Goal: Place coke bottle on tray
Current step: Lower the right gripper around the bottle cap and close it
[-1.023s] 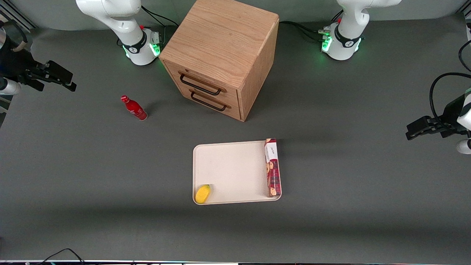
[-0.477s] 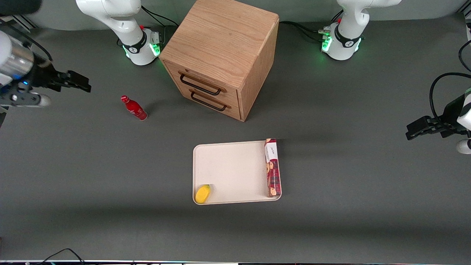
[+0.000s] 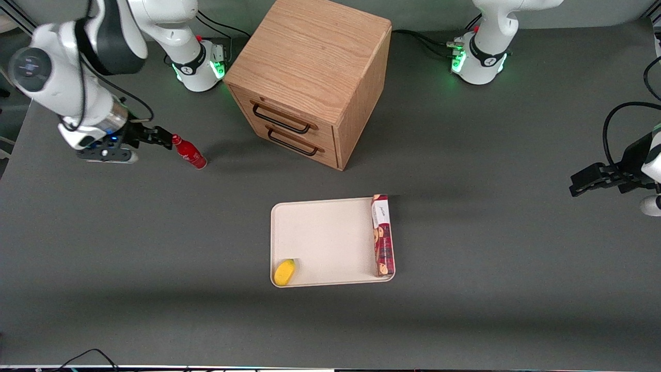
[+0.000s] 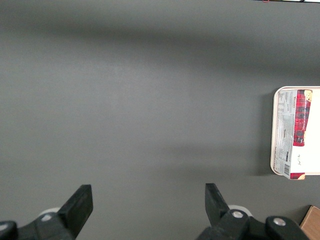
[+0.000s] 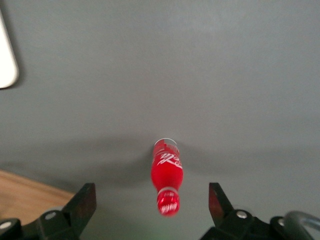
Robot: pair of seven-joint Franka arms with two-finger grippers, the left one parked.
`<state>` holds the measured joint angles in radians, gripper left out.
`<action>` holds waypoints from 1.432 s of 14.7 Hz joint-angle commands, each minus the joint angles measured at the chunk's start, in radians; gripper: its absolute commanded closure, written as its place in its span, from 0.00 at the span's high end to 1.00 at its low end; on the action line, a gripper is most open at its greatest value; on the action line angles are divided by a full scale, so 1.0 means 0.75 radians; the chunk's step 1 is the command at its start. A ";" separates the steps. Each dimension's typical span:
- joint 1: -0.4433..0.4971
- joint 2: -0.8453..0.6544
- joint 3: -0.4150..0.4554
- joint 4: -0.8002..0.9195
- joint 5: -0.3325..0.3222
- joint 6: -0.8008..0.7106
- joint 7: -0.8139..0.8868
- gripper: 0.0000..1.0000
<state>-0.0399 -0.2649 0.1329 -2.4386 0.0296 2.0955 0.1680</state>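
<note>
The coke bottle is small and all red and stands on the grey table, near the wooden cabinet's drawer side. In the right wrist view the bottle shows from above, its cap between my two fingers. My right gripper is open and empty and hovers well above the bottle's cap, above the table. In the right wrist view the gripper has its fingers wide apart, not touching the bottle. The cream-white tray lies nearer the front camera, near mid-table; its corner shows in the right wrist view.
A wooden cabinet with two drawers stands beside the bottle. On the tray lie a long red snack box along one edge and a small yellow object in a corner. The left wrist view shows the tray's end.
My right arm has swung in from the table's working-arm end to the bottle; the gripper is now high above its cap. The bottle and the tray have not moved.
</note>
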 commanded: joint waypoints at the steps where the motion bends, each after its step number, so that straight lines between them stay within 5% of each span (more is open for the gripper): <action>1: 0.002 -0.074 0.001 -0.276 0.010 0.263 0.023 1.00; 5: 0.002 -0.072 0.001 -0.342 0.012 0.313 0.042 0.96; 8: 0.004 -0.087 0.003 -0.367 0.012 0.313 0.042 0.69; 12: 0.004 -0.115 0.005 -0.387 0.012 0.294 0.042 0.54; 16: 0.004 -0.136 0.005 -0.383 0.014 0.254 0.042 0.22; 21: 0.006 -0.134 0.009 -0.255 0.014 0.146 0.021 0.11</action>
<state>-0.0401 -0.3329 0.1367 -2.6969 0.0305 2.2876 0.1824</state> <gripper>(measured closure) 0.687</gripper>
